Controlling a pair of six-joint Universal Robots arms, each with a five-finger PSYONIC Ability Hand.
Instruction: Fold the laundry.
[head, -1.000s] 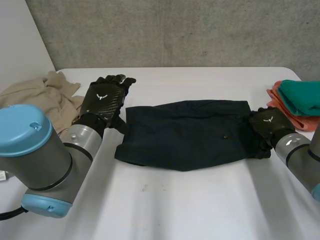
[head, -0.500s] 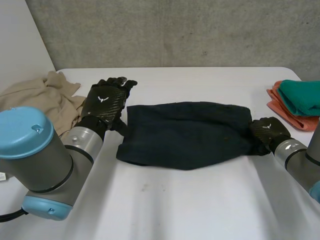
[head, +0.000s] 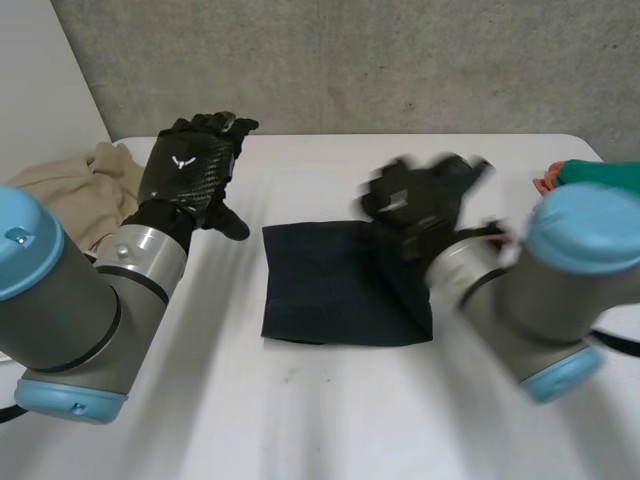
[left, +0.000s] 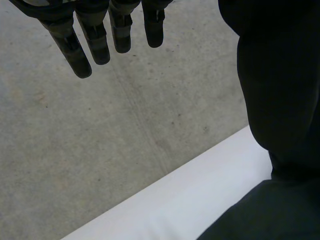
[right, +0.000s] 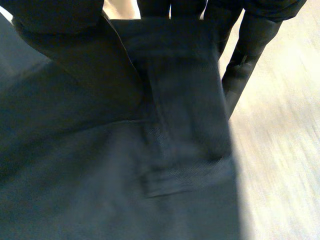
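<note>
- Head view: the left hand (head: 190, 165) is raised off the white table (head: 330, 420), its fingers straight and together, its thumb out to the side, and it holds nothing. The dark cloth (head: 325, 285) lies flat on the table beside this hand, on its thumb side and apart from it. A beige cloth (head: 65, 185) lies heaped on the hand's other side, next to the left arm. The right hand (head: 420, 200) is above the far part of the dark cloth, and the cloth's right end rises toward it. The hand is blurred here, so its fingers are hard to read. Beyond the right arm, at the table's end, a teal cloth (head: 600, 172) lies on an orange cloth (head: 545, 184).
- Left wrist view: this confirms the open hand. The fingers (left: 82, 55) hang straight and bare with the concrete wall (left: 75, 140) past their tips, and the table's edge (left: 170, 205) is below the palm. I cannot tell what the dark mass beside the fingers is.
- Right wrist view: this shows the grip that the head view blurs. A hem of the dark cloth (right: 125, 175) runs up into the hand, caught between the thumb (right: 55, 20) and the straight fingers (right: 245, 45) behind it. The rest of the cloth spreads out under the palm, with bare table (right: 280, 150) beside the fingers.
</note>
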